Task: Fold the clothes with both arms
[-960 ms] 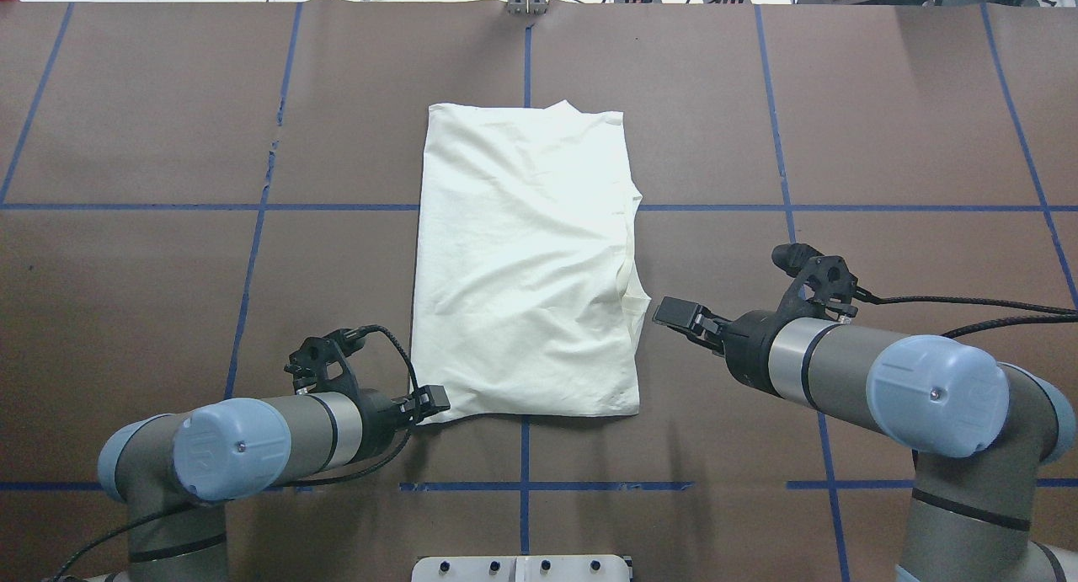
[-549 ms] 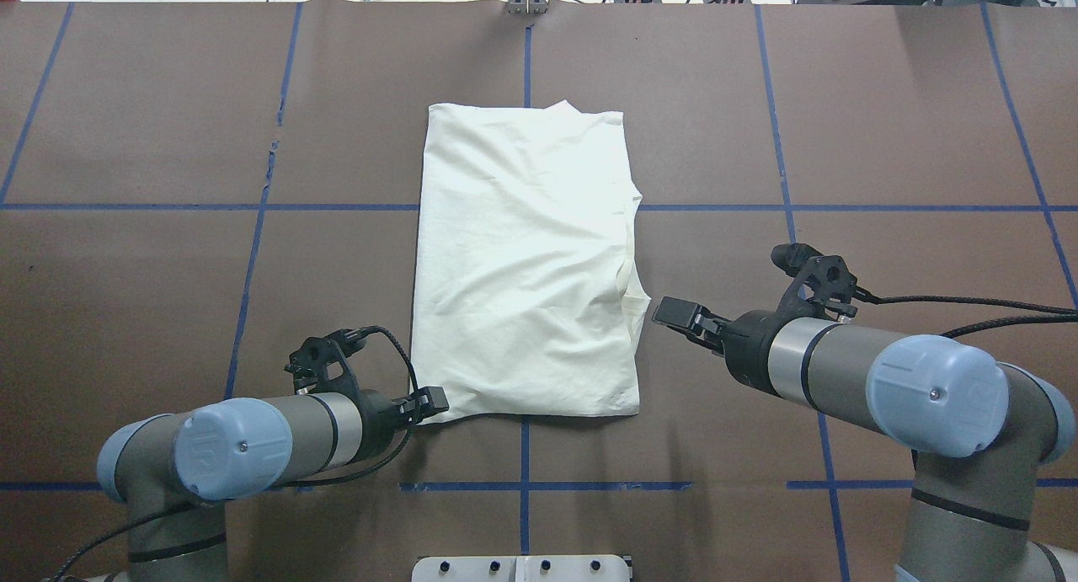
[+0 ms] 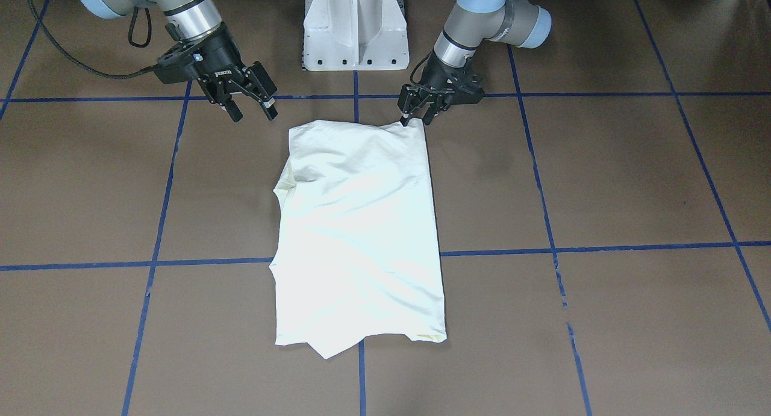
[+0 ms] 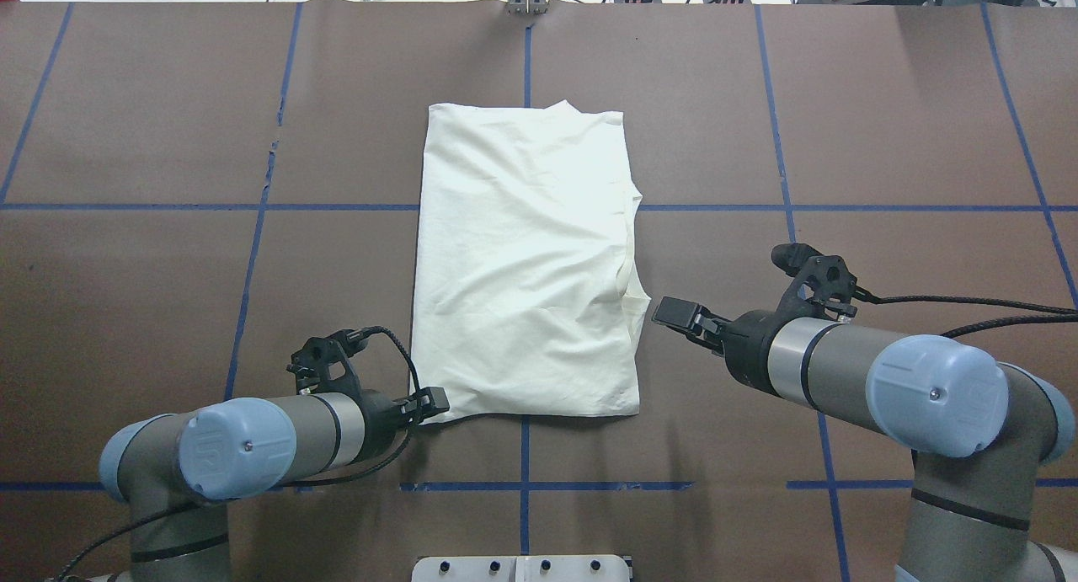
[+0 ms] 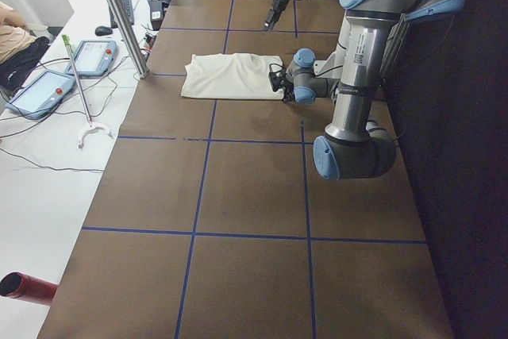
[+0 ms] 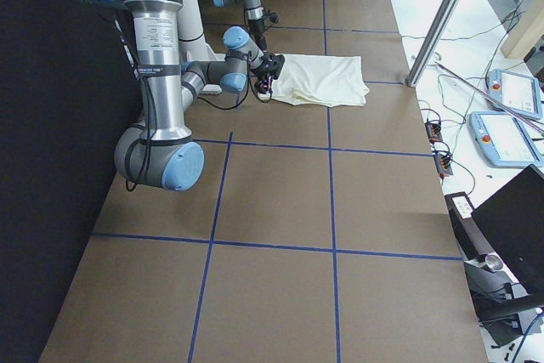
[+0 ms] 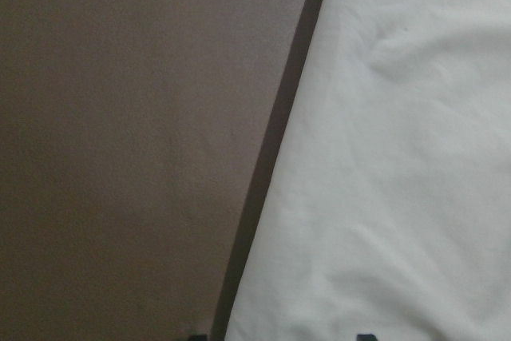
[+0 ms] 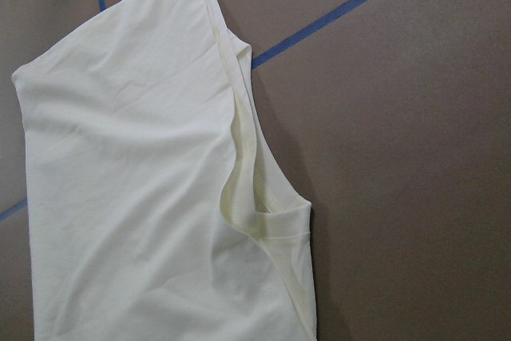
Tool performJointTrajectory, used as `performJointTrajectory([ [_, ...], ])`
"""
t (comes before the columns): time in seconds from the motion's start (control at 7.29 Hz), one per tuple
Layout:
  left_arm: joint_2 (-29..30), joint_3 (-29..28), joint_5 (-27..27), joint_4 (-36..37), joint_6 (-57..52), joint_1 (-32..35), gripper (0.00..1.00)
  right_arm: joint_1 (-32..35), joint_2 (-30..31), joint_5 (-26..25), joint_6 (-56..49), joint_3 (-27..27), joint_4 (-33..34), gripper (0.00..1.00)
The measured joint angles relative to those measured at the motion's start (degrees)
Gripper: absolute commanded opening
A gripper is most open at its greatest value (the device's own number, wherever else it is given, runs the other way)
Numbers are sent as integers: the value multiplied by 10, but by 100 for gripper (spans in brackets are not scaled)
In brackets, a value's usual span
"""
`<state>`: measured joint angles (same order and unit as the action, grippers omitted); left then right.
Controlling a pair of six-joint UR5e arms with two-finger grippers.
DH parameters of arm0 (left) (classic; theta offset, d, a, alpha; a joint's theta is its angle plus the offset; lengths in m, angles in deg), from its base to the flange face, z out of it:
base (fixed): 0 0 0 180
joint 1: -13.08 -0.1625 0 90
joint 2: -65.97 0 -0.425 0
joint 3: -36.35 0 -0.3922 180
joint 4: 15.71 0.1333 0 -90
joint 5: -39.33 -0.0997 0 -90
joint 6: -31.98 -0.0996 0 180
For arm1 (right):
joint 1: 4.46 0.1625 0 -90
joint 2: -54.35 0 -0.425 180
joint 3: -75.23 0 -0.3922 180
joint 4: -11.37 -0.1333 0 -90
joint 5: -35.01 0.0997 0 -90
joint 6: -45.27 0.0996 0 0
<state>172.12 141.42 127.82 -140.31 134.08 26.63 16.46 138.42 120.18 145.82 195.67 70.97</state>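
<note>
I see the T-shirt point(image 4: 522, 253) lying folded into a long rectangle at the middle of the counter point(image 4: 168, 127), plain cream side up, with soft creases across it. Read as a clock in the overhead view, its 7 o'clock corner is where my left pincer point(image 3: 415, 120) sits, low at the counter. It is released: the jaws stand apart on either side of that corner, and the left wrist view shows only the cloth's edge and brown counter between two dark fingertips point(image 7: 363, 337).

My right pincer point(image 3: 254, 114) is also released, with a clear gap between its jaws. It hangs above the counter at about 4 o'clock from the shirt's middle, just beside the cloth's edge and not touching it. Its wrist view looks down on a folded-under seam point(image 8: 239, 197) along that edge. Blue tape lines point(image 4: 210, 206) cross the counter under the shirt.
</note>
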Motion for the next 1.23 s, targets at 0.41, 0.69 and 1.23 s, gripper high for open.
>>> performJointTrajectory([
  [0.41, 4, 1, -1, 1, 1, -1, 22, -1, 0, 0, 0, -1, 0, 100],
  [0.69, 5, 2, -2, 1, 1, -1, 0, -3, -1, -5, 0, -9, 1, 99],
  [1.23, 17, 3, -3, 2, 0, 0, 0, -32, -89, -31, 98, -25, 139, 87],
])
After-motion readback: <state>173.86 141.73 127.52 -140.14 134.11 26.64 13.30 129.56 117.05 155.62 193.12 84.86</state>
